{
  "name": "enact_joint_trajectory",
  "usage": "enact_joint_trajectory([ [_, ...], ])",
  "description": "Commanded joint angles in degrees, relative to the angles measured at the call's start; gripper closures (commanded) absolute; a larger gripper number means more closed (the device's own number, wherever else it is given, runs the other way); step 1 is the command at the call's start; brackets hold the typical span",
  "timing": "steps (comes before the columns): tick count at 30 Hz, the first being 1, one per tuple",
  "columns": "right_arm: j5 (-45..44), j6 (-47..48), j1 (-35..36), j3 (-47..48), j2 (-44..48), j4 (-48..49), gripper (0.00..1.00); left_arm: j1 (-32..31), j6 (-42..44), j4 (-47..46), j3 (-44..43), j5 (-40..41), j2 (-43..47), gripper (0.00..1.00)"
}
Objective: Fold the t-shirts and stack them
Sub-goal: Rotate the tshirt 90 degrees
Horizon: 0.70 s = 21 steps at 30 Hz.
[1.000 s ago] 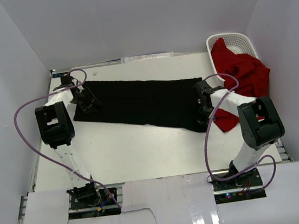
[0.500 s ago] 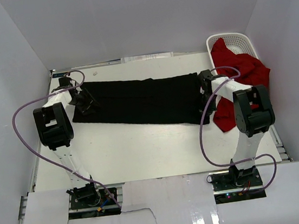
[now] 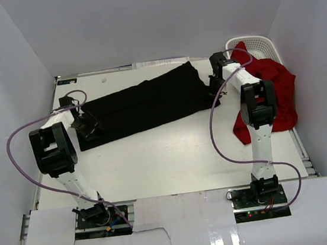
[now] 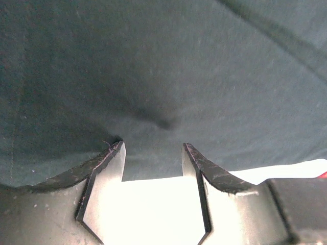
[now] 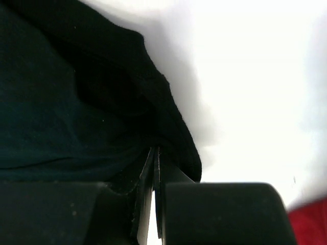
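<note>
Across the counter (image 3: pixel 156 159), from about 9 o'clock up toward 1 o'clock: black t-shirt (image 3: pixel 143 104) lying flat in one long slanted band, with lengthwise creases.

Left end effector (image 4: pixel 152 148), at the shirt's 9 o'clock end: released, jaws parted. Wrist view shows both tips right at the cloth's edge, with bare counter between them. No cloth is pinched.

Right end effector (image 5: pixel 155 150), at the shirt's 1 o'clock end: clenched, jaws pressed together on a bunched bit of the black t-shirt's edge. The cloth puckers toward the tips.

Red t-shirt (image 3: pixel 269 85), at 2 to 3 o'clock: crumpled, unfolded, its upper part in the white basket (image 3: pixel 258 44) at the far right corner. The rest spills over the basket's near side onto the counter. The right arm crosses in front of it. Whether red and black cloth touch I cannot tell.
</note>
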State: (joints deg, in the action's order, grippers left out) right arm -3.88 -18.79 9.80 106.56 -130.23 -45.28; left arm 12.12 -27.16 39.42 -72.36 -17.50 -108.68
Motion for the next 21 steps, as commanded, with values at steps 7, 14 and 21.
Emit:
enact_joint_trajectory([
  [7,9.59,-1.51,-0.31,15.05,-12.22,2.65,0.92,-0.43,-6.76,1.71,15.64,-5.70,19.10,0.41],
  [14,14.59,-3.54,-1.54,22.90,-17.68,6.94,0.92,-1.13,-8.17,4.00,27.68,-7.64,28.86,0.41],
  [21,17.59,-5.56,-4.44,25.70,-20.49,11.79,0.92,-1.13,-8.17,4.53,32.98,-7.37,33.18,0.41],
])
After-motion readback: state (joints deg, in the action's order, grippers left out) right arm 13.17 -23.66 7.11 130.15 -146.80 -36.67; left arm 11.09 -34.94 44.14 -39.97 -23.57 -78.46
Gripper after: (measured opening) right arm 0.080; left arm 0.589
